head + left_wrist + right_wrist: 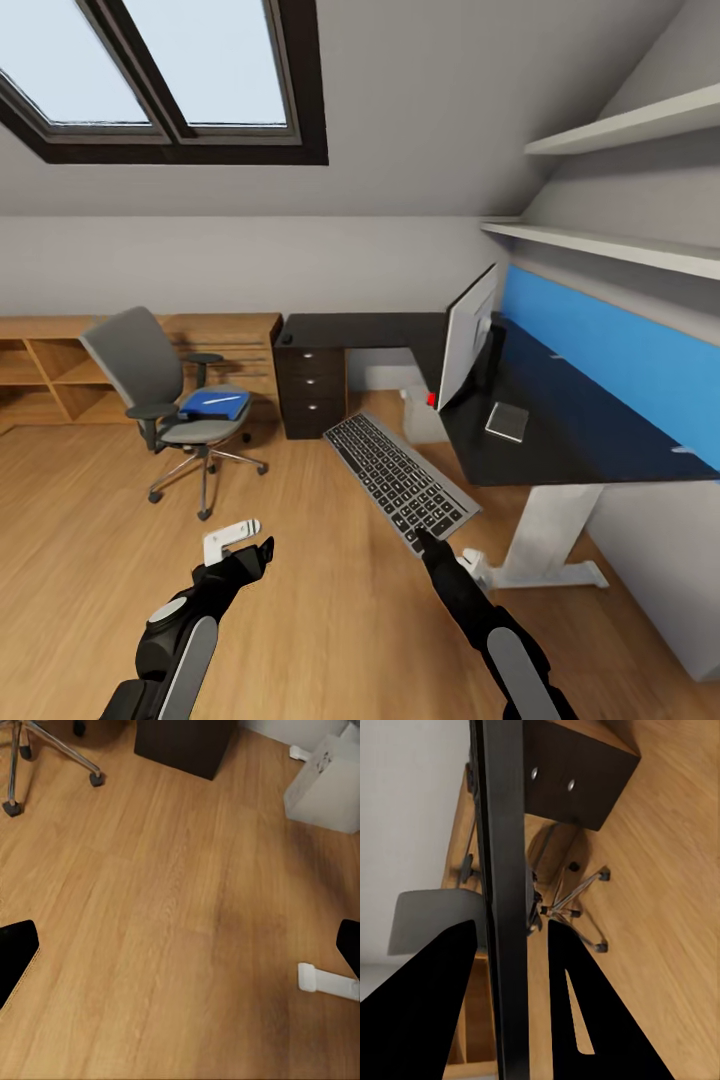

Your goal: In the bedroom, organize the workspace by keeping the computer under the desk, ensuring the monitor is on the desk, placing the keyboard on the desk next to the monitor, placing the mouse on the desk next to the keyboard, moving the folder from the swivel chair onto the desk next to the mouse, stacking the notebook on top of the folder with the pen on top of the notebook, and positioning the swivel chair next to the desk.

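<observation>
In the head view the keyboard (400, 480) is held in the air above the floor (330, 620), pinched at its near end by the right gripper (422, 538), just off the desk's (560, 440) front edge; the monitor (466, 335) stands on the desk near its inner corner, screen turned away from the blue back panel (610, 350); a notebook (507, 421) lies flat on the desktop beside it; the computer (420, 415) is seen on the floor under the desk; the folder (215, 404) rests on the chair's (165, 400) seat with the pen (222, 398) on it; the left gripper (245, 545) hovers over bare floor, jaws apart and empty.

In the left wrist view the spread of the left fingertips (16, 952) is confirmed, with plank floor between them; the chair's chrome base (45, 750), the drawer unit (184, 742) and the computer's pale case are seen beyond.

In the right wrist view the keyboard is seen edge-on as a dark strip clamped between the two black fingers (585, 1012); behind it the drawer unit's silver knobs (534, 773) and the chair are visible.
</observation>
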Controlling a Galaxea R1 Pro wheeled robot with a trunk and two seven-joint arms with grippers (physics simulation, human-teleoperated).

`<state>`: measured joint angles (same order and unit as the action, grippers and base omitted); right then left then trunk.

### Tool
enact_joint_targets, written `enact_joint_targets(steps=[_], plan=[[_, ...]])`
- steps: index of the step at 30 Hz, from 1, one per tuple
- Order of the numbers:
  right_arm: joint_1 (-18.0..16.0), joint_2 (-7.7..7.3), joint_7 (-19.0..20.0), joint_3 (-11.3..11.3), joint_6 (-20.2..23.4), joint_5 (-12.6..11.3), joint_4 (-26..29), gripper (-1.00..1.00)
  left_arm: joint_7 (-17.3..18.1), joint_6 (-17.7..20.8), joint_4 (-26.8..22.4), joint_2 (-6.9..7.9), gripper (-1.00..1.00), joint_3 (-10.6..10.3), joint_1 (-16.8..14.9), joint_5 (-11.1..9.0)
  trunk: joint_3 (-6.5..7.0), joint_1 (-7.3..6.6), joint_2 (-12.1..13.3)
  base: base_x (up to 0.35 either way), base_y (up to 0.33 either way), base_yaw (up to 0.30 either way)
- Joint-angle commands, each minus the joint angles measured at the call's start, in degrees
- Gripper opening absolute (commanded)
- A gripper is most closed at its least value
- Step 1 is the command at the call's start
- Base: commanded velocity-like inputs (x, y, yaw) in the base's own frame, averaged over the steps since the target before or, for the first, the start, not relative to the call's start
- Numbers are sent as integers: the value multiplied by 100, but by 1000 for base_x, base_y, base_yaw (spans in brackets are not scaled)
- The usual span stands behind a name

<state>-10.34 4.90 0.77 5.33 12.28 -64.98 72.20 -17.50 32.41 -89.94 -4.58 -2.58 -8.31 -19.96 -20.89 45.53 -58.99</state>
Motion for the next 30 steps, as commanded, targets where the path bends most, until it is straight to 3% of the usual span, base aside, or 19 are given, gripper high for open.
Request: enact_joint_targets(steps=[1,14,30], plan=[[-3,3,5,-7,21,-41,4,-100,-52,14,-6,1,100,-6,-4,-60,12,-20,37,241,241,0],[-3,16,2,-10,6,-33,4,-100,-52,20,-6,1,100,-6,-4,-60,245,-305,559,242,242,0],[-3,11,2,-22,3,-24,4,-100,-43,20,-6,1,100,-6,-4,-60,245,-305,559,292,180,0]])
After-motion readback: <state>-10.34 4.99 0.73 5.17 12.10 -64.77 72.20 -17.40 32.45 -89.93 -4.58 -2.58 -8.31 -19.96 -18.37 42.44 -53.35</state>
